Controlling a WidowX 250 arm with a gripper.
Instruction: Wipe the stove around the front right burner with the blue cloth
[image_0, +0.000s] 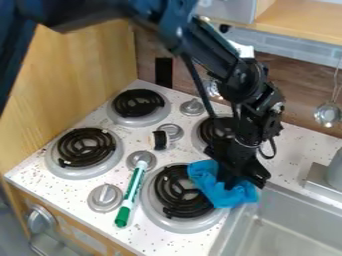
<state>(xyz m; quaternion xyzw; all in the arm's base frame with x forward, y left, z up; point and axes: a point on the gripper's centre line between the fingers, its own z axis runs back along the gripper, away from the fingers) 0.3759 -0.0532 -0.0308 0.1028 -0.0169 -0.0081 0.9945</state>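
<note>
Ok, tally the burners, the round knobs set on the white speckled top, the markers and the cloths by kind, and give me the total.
Burners: 4
Round knobs: 4
Green and white marker: 1
Blue cloth: 1
Total: 10

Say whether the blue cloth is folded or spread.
Neither, it's bunched up: the blue cloth shows uneven creases and rumpled edges at the gripper.

A marker (132, 192) is lying between a knob (105, 198) and the nearest burner (175, 204), a cloth (230, 197) is overlapping that burner's right side, and a sink (288, 227) is sitting farther right.
</note>
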